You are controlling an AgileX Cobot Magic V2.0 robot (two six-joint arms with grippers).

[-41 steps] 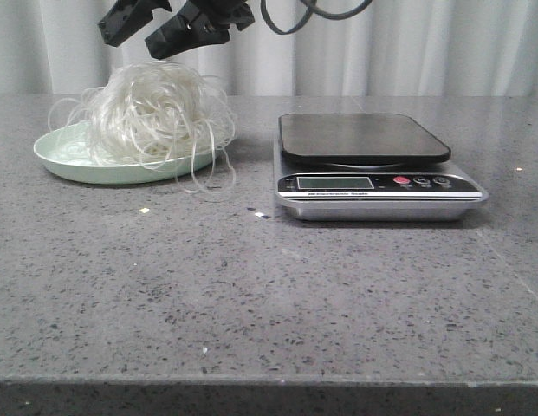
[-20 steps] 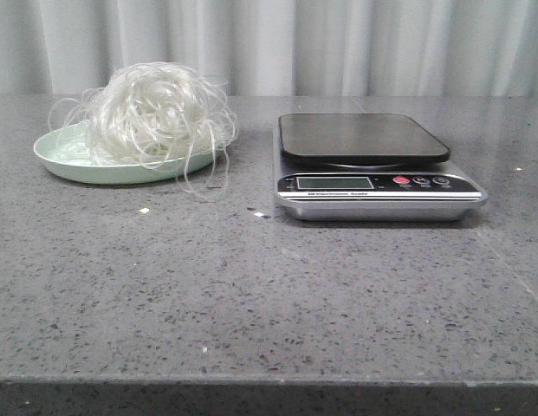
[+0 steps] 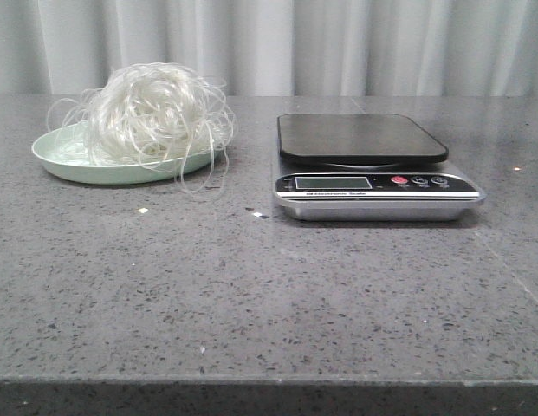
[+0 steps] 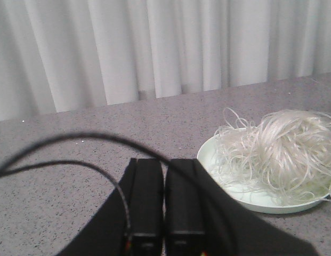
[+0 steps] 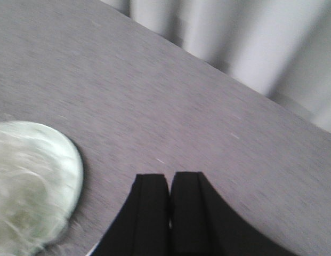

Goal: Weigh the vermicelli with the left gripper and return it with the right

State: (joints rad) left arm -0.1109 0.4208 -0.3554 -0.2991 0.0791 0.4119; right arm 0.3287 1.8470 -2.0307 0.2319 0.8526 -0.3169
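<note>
The vermicelli (image 3: pixel 154 113), a fluffy nest of thin white strands, rests on the pale green plate (image 3: pixel 56 160) at the left of the table. A few loose loops hang over the plate's right edge. The scale (image 3: pixel 372 165) stands to the right with its black platform bare. No gripper shows in the front view. In the left wrist view my left gripper (image 4: pixel 164 162) is shut and empty, off to one side of the plate (image 4: pixel 208 154) and the vermicelli (image 4: pixel 282 146). In the right wrist view my right gripper (image 5: pixel 170 177) is shut and empty above bare table, with the plate (image 5: pixel 69 154) blurred at the edge.
Pale curtains hang behind the table. A black cable (image 4: pixel 74 141) arcs across the left wrist view. Small crumbs (image 3: pixel 143 210) lie on the grey speckled table in front of the plate. The table's front edge runs along the bottom of the front view.
Earlier both black grippers hung above the vermicelli at the top of the front view. They have gone up out of that view. The vermicelli and plate stay in place.
</note>
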